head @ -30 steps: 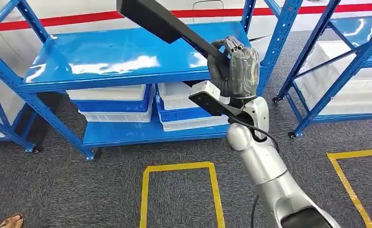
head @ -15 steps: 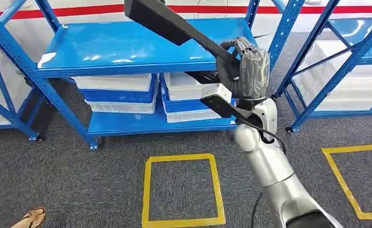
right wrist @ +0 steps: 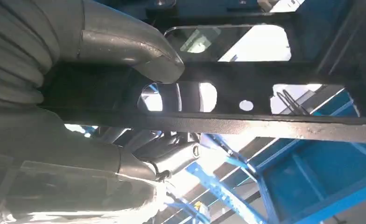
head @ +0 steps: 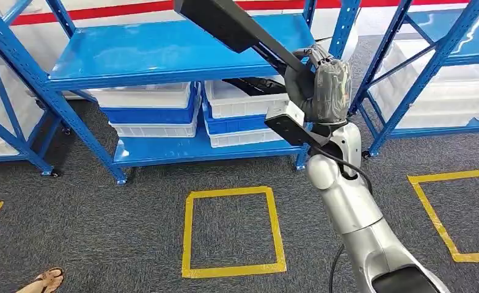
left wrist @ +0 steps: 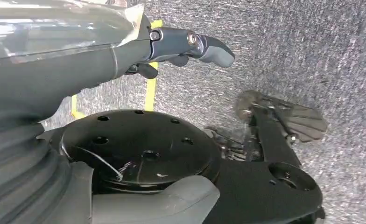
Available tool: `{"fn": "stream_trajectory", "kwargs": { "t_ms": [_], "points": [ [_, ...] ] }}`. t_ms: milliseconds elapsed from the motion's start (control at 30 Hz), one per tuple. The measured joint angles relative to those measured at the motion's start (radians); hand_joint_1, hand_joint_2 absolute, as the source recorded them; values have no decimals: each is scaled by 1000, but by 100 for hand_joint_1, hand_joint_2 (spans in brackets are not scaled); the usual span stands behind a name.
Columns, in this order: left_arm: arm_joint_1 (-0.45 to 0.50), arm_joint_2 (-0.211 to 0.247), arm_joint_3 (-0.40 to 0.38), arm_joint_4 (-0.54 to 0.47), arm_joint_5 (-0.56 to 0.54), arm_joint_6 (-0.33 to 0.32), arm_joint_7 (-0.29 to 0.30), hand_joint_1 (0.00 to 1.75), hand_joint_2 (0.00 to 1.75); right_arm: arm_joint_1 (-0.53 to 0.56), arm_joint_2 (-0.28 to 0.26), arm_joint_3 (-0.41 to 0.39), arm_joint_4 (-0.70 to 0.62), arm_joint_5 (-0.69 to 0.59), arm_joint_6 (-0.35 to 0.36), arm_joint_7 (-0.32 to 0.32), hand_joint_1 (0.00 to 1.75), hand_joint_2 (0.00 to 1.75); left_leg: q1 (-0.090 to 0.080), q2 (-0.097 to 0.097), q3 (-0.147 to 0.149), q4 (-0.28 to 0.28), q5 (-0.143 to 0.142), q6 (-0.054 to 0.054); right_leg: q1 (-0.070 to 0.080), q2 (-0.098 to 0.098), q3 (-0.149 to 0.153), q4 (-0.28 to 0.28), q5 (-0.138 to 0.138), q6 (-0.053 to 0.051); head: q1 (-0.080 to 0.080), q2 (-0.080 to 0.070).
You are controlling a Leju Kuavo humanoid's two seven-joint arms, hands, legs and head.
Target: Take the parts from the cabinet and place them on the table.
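A long black metal part [head: 237,27] slants up and to the left in front of the blue cabinet [head: 164,52]. My right hand [head: 319,88] grips its lower end, raised at the height of the cabinet's top shelf. In the right wrist view the part [right wrist: 246,105] is a flat black bar with holes, and the grey thumb [right wrist: 139,51] is wrapped over it. My left hand [left wrist: 181,44] hangs over the grey carpet with its fingers apart and nothing in them.
White and blue bins [head: 151,110] are stacked on the cabinet's lower shelf. A second blue rack [head: 432,67] with white bins stands to the right. Yellow tape squares [head: 231,232] mark the carpet. A person's sandalled foot [head: 41,281] shows at the lower left.
The camera has shifted, so the cabinet and floor marks sit differently in the picture. My right hand still holds the black part, now a little further right. The sandalled foot stays at the lower left.
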Motion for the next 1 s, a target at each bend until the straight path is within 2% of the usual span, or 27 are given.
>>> {"fn": "stream_trajectory", "kwargs": {
  "t_ms": [167, 233, 267, 300, 333, 367, 400, 433, 467, 500, 533, 567, 600, 633, 667, 700, 733, 833, 867, 900, 933, 967, 1000],
  "points": [
    [0, 0, 0, 0, 0, 0, 0, 0, 175, 0, 0, 0, 0, 0, 0, 0, 175, 175, 0, 0, 0, 0, 0, 0, 0, 0, 0, 0, 0, 0, 0, 0],
    [0, 0, 0, 0, -1, -2, -1, 0, 175, 0, -2, 0, 0, 0, 0, 0, 175, 175, 0, 0, -4, 20, -13, -1, 0, 0, -4, 0, 2, 0, 0, 0],
    [0, 1, -1, 0, -2, -5, -3, 0, 175, 2, -5, -1, -2, -1, 0, 0, 175, 175, 0, 0, -16, 76, -43, -4, 1, 0, -13, 1, 10, 0, 0, 0],
    [0, 2, -2, 0, -9, -23, -19, 0, 175, 12, -19, -9, -8, -14, 0, 5, 175, 175, 3, 0, -24, 188, -66, -7, 3, -1, -40, 2, 30, 3, 1, 0],
    [0, 3, -2, 0, -10, -34, -27, 0, 175, 17, -27, -13, -11, -23, 1, 7, 175, 175, 5, 0, -2, 183, -43, -6, 4, -1, -52, 3, 39, 5, 0, 0],
    [1, 4, -3, 0, -9, -66, -48, 0, 175, 13, -51, -24, -24, -39, 9, 11, 175, 175, 6, -4, 183, -57, 25, 9, 4, 0, -80, 3, 66, 16, 0, 0],
    [1, 42, -2, 0, 15, -98, -17, 0, 175, 1, -87, -35, -34, -48, 10, 10, 175, 175, -4, -7, 227, -151, -5, 21, 9, -3, -88, -1, 89, 40, 2, 0],
    [9, 94, 9, -2, 37, -58, 53, 0, 175, -15, -118, -39, -31, -74, 20, -13, 175, 175, 0, 4, 191, -170, 51, 59, 13, 0, -136, 62, 21, 34, 7, 0],
    [10, 104, 14, -3, 45, -40, 58, 0, 175, -23, -118, -38, -29, -74, 20, -15, 175, 175, -4, 6, 170, -168, 66, 65, 11, 0, -160, 153, -46, 21, 7, 0],
    [9, 108, 17, -3, 55, -29, 62, 0, 175, -26, -118, -36, -24, -74, 19, -17, 175, 175, -5, 7, 153, -168, 78, 63, 10, 0, -175, 230, -85, 18, 6, 0],
    [9, 108, 21, -3, 58, -27, 62, 0, 175, -30, -113, -33, -18, -75, 17, -19, 175, 175, -5, 7, 137, -166, 88, 63, 7, 0, -178, 277, -95, 25, 8, 0],
    [10, 108, 31, -3, 63, -28, 57, 0, 175, -35, -108, -31, -11, -78, 13, -21, 175, 175, -5, 7, 121, -164, 100, 61, 6, 0, -168, 292, -79, 39, 7, 0],
    [10, 108, 34, -3, 64, -34, 43, 0, 175, -38, -102, -29, -4, -83, 5, -26, 175, 175, -5, 7, 104, -160, 111, 58, 5, 0, -143, 274, -47, 57, 8, 0],
    [11, 108, 34, -2, 63, -42, 30, 0, 175, -36, -98, -27, -2, -86, -5, -33, 175, 175, -3, 7, 85, -153, 120, 53, 2, 0, -97, 217, -12, 73, 8, 0],
    [11, 108, 34, -2, 63, -50, 16, 0, 175, -36, -91, -26, 1, -90, -15, -39, 175, 175, -2, 6, 68, -143, 126, 48, -1, 0, -44, 142, 6, 81, 8, 0],
    [12, 109, 34, -2, 60, -57, -1, 0, 175, -34, -85, -24, 2, -92, -23, -44, 175, 175, -2, 6, 54, -132, 132, 41, -4, 0, -3, 62, -27, 76, 8, 0],
    [12, 110, 34, -2, 55, -63, -20, 0, 175, -30, -75, -21, 2, -93, -31, -50, 175, 175, -6, 4, 41, -126, 140, 32, 19, 5, 41, 4, -52, 62, 9, 0],
    [17, 111, 34, -2, 55, -68, -35, 0, 175, -4, -67, -18, 3, -95, -47, -56, 175, 175, -6, 1, 35, -129, 169, 26, 16, 6, 17, 18, -36, 44, 2, 0],
    [21, 114, 34, -2, 55, -71, -42, 0, 175, 2, -64, -17, 6, -95, -47, -55, 175, 175, -6, 0, 27, -129, 172, 20, 2, 3, 0, 16, -25, 30, 2, 0],
    [21, 115, 34, -2, 55, -76, -57, 0, 175, 4, -59, -16, 7, -95, -47, -55, 175, 175, -1, -1, 15, -112, 131, 12, 1, 2, -3, 17, -14, 19, 2, 0],
    [23, 115, 34, -2, 53, -84, -73, 0, 175, 7, -53, -16, 7, -87, -47, -53, 175, 175, 0, -1, 3, -64, 67, 5, 0, 1, -15, 17, -3, 6, -3, 0],
    [23, 115, 34, -2, 51, -89, -86, 0, 175, 11, -49, -16, 7, -76, -47, -49, 175, 175, 2, -2, -13, 10, 6, -1, 1, 1, -26, 17, 7, 2, -4, 0],
    [23, 115, 34, -2, 48, -94, -94, 0, 175, 15, -44, -16, 7, -64, -46, -45, 175, 175, 5, -2, -28, 86, -37, -6, 3, 1, -37, 18, 16, 2, -3, 0]
  ]
}}
